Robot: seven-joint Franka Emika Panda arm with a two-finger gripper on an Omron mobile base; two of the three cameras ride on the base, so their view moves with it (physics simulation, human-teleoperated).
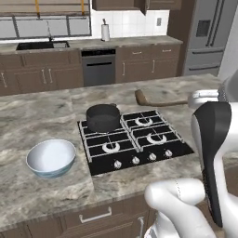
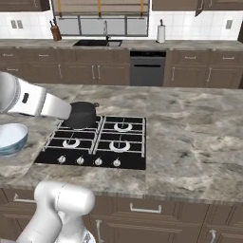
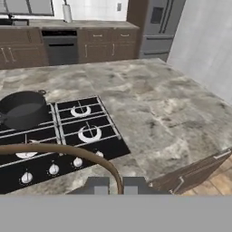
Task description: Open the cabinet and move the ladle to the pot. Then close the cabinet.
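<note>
My gripper (image 3: pixel 117 186) is shut on the ladle's thin brown handle (image 3: pixel 68 152), which curves off to the left over the stove knobs in the hand view. In the left base view the ladle (image 1: pixel 141 96) hangs level above the island counter, scoop to the left. My gripper (image 1: pixel 203 98) holds the handle's right end. The dark pot (image 1: pixel 103 117) stands on the back left burner, left of the scoop and lower; it is also the dark pot (image 3: pixel 22 111) in the hand view and the pot (image 2: pixel 81 114) partly behind my arm. The dark wall cabinet (image 1: pixel 160 4) sits at the top edge, one door apparently ajar.
The black four-burner stove (image 1: pixel 135 139) is set into the marble island. A pale bowl (image 1: pixel 51 157) rests left of it. A paper-towel roll (image 1: pixel 105 31) and sink (image 1: pixel 42 45) are on the back counter; the grey fridge (image 1: pixel 207 35) stands at right.
</note>
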